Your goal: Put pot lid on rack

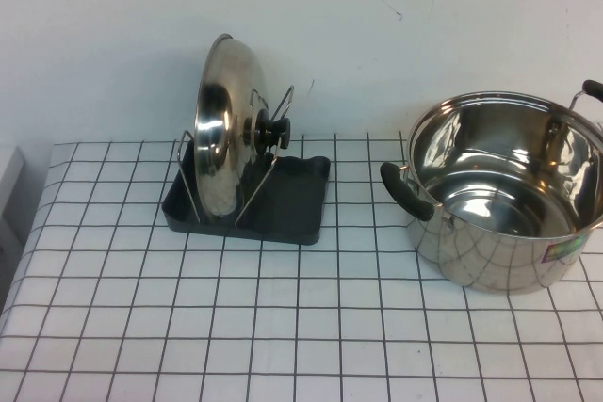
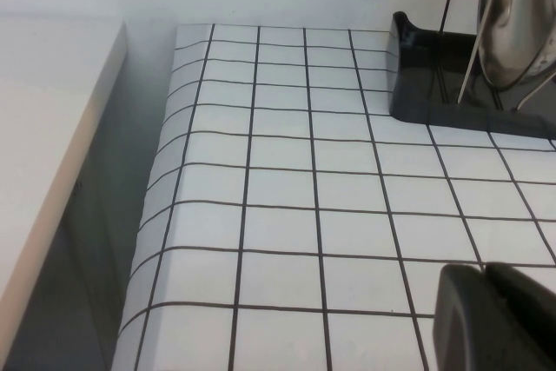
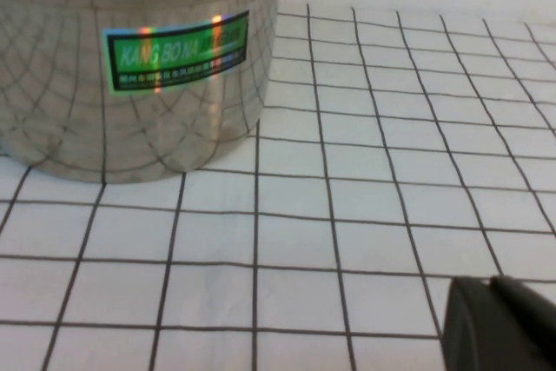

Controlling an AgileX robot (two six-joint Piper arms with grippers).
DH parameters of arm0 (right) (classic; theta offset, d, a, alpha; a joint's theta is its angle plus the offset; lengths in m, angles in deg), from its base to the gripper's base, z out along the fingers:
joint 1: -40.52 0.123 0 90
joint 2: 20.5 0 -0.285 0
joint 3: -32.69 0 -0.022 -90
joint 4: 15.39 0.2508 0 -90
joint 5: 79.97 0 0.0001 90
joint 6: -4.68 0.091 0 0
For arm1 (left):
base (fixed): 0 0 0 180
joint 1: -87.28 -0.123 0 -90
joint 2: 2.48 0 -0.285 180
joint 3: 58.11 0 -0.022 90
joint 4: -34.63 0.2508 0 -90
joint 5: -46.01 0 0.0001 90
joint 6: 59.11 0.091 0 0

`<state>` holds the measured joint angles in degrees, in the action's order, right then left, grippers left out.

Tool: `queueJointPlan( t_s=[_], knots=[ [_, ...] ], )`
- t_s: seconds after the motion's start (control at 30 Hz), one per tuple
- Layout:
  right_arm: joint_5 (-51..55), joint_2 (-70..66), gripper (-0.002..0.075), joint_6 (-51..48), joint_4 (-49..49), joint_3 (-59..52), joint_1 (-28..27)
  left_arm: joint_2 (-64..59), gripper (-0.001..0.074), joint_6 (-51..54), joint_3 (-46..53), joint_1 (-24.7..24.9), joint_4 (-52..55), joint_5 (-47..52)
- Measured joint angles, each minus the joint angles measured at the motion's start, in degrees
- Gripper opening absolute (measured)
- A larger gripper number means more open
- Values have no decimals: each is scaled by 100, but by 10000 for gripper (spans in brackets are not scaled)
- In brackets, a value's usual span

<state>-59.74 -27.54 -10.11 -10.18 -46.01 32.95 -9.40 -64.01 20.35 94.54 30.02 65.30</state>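
Observation:
The shiny steel pot lid (image 1: 223,124) with its black knob (image 1: 275,131) stands on edge between the wire loops of the dark grey rack (image 1: 287,204) at the back left of the table. The left wrist view shows the rack's corner (image 2: 417,76) and the lid's rim (image 2: 512,23). My left gripper (image 2: 485,280) is shut and empty, low over the checked cloth, well short of the rack. My right gripper (image 3: 491,288) is shut and empty over the cloth, close to the pot. Neither gripper shows in the high view.
A steel pot (image 1: 504,190) with black side handles stands at the right; its labelled wall fills part of the right wrist view (image 3: 130,67). A white counter (image 2: 43,145) lies beside the table's left edge (image 2: 152,215). A wall stands behind.

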Motion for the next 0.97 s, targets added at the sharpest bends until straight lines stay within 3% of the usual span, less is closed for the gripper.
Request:
queueJointPlan(
  t_s=[0.23, 0.47, 0.97],
  knots=[
    [0, 0, -1, 1100, -397, 0, 0, 0, -1, 25, 0, 0, 0, 0],
    [12, 0, -1, 1197, -628, 0, 299, 0, -1, 25, 0, 0, 0, 0],
    [34, 0, -1, 1296, -675, 0, 321, 0, -1, 25, 0, 0, 0, 0]
  ],
)
